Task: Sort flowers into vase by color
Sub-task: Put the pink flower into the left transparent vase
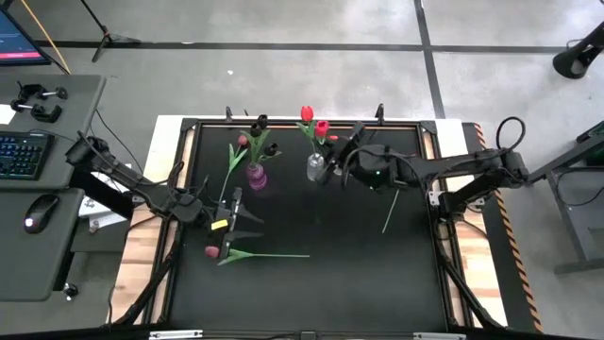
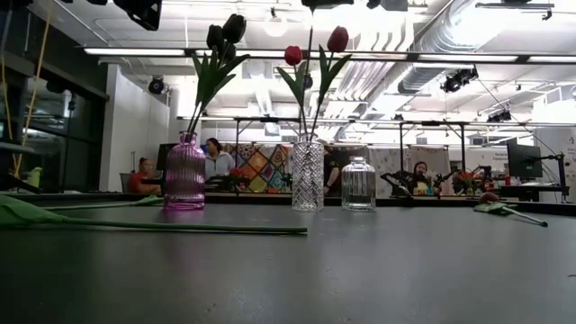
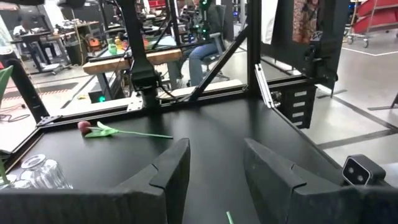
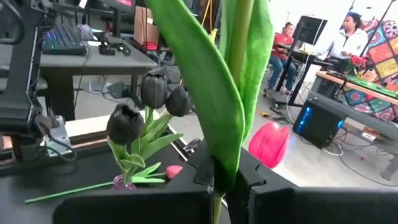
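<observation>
Up by the clear vase, the right gripper is clenched on a red tulip. Nearer the front, the left gripper hangs released beside a lying flower.

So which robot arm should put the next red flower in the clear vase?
The right gripper: it's shut on a red tulip directly above the clear vase. The left gripper is open near the tulip lying on the table.

Three vases stand on the counter: one purple, two clear. Three dark tulips, two red tulips. Three more flowers lie flat.
</observation>
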Controlling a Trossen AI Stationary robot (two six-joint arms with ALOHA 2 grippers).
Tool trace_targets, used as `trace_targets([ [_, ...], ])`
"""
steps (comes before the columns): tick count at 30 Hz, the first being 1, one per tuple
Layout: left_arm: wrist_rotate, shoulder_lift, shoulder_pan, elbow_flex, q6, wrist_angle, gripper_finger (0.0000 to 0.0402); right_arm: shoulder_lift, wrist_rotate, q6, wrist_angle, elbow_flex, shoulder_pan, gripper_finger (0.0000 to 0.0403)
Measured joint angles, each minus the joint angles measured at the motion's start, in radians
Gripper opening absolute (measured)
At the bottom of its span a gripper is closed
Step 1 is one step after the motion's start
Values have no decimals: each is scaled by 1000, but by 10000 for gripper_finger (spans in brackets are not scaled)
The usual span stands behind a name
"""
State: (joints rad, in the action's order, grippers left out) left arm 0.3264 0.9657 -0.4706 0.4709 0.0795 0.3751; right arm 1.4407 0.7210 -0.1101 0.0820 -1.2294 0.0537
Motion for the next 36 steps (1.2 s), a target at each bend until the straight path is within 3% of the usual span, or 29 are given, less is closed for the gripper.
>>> trace_targets([
  [16,-2,0,0,0,2,-10,133,19,-62,133,-130,-13,-90,0],
  [32,-2,0,-1,1,3,-13,133,58,-242,330,-166,-13,-180,0],
  [36,-2,0,-1,1,2,-13,133,58,-236,356,-173,-13,-184,14],
])
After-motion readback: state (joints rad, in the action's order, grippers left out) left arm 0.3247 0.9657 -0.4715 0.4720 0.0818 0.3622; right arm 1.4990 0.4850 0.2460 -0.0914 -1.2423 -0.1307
